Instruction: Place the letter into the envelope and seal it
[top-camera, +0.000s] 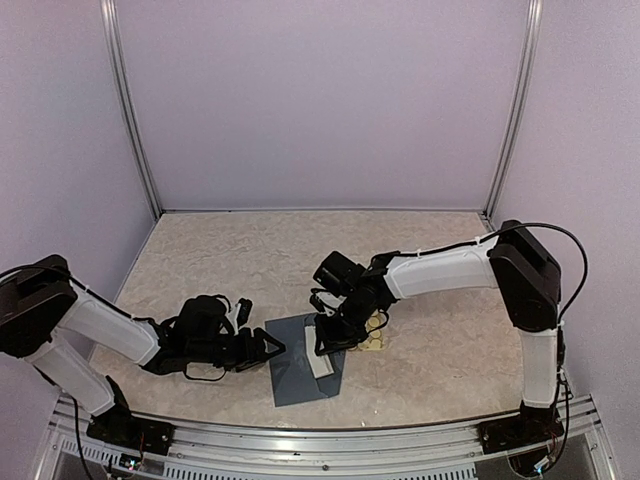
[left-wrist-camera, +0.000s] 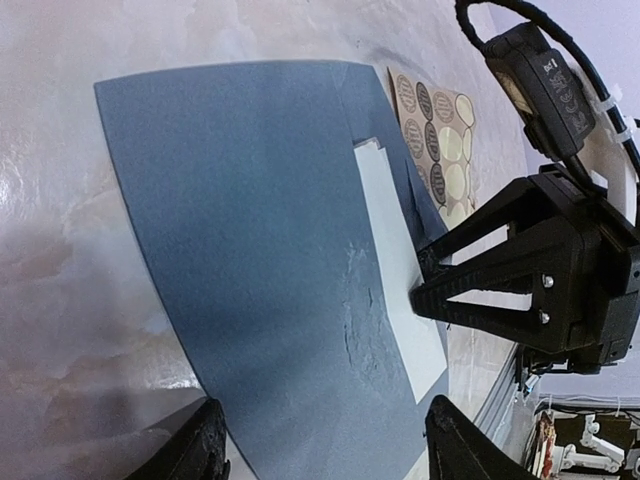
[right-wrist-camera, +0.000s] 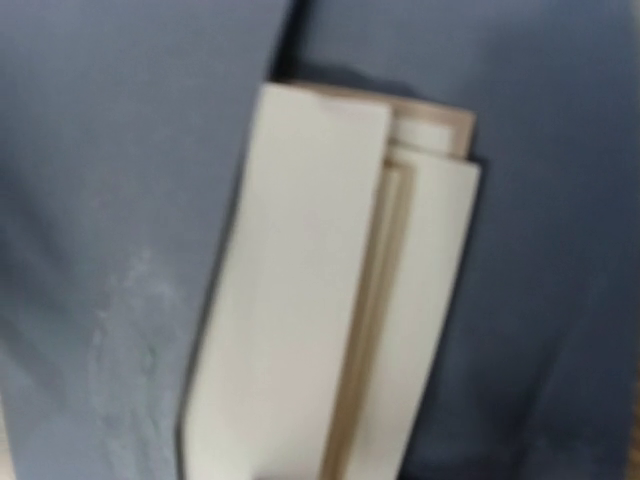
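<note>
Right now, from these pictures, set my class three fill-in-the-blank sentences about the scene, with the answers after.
1. The folded letter is tucked partly into the blue-grey ____.
2. Beside the envelope, on the robot's ____ side, lies the sticker sheet.
3. The left gripper, at the envelope's edge, has its fingers ____.
Missing words: envelope; right; open.

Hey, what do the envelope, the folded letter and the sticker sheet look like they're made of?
Envelope: matte blue-grey paper, probably fairly stiff stock. It lies flat and has a scuffed, wrinkled patch.
Letter: matte paper with a white back. It is creased into crisp layers, and beige edges show in the right wrist view.
Sticker sheet: tan paper backing with round printed stickers. Its finish is hard to tell.
</note>
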